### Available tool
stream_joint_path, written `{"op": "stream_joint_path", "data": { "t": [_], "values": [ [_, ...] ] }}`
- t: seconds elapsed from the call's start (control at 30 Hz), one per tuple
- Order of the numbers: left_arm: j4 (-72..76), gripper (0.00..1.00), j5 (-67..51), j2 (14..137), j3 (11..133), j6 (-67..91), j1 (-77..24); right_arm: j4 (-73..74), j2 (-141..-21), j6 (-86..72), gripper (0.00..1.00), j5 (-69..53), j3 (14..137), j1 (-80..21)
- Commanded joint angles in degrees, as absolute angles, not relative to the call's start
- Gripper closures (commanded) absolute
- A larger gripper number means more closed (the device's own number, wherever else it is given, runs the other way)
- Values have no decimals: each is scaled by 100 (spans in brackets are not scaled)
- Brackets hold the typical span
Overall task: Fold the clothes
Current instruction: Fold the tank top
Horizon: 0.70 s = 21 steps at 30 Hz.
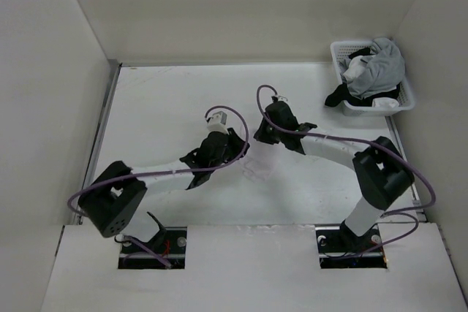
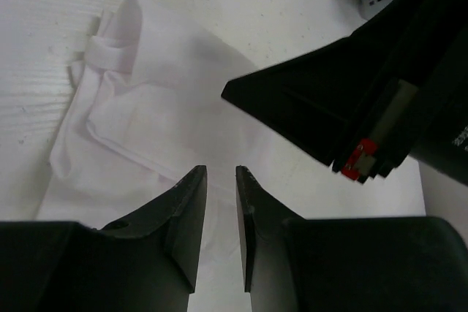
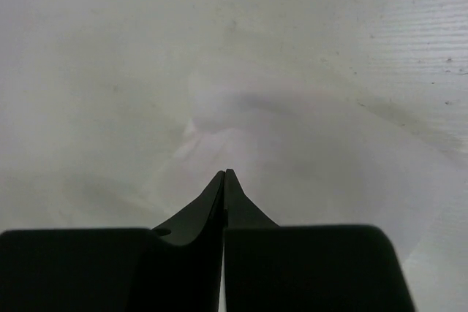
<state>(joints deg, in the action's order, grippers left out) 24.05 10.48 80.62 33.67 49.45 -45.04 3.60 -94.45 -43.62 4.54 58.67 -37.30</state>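
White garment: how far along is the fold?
Done: little; the white garment lies out on the table, wrinkled, no neat fold visible. In hand: right gripper is shut but empty, above the cloth; left gripper hovers slightly open above it. Left: essentially all folds.

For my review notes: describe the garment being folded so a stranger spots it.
On the table, look beneath the left gripper and right gripper. The white garment lies there, thin, wrinkled, unlike the grey and black clothes in the basket.
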Motion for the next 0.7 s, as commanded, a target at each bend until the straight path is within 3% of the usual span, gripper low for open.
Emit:
{"op": "stream_joint_path", "data": {
  "t": [0.0, 0.23, 0.67],
  "values": [
    [3199, 80, 1292, 8646, 3656, 4816, -4382, -79, -9834, -3938, 97, -184, 6283, -3696],
    [3384, 81, 1003, 9764, 3710, 5334, -3986, -175, -10828, -3946, 97, -396, 6952, -3450],
    [3850, 81, 896, 8939, 2417, 5669, -4003, -826, -11478, -4201, 97, -904, 7268, -2975]
  ]
}}
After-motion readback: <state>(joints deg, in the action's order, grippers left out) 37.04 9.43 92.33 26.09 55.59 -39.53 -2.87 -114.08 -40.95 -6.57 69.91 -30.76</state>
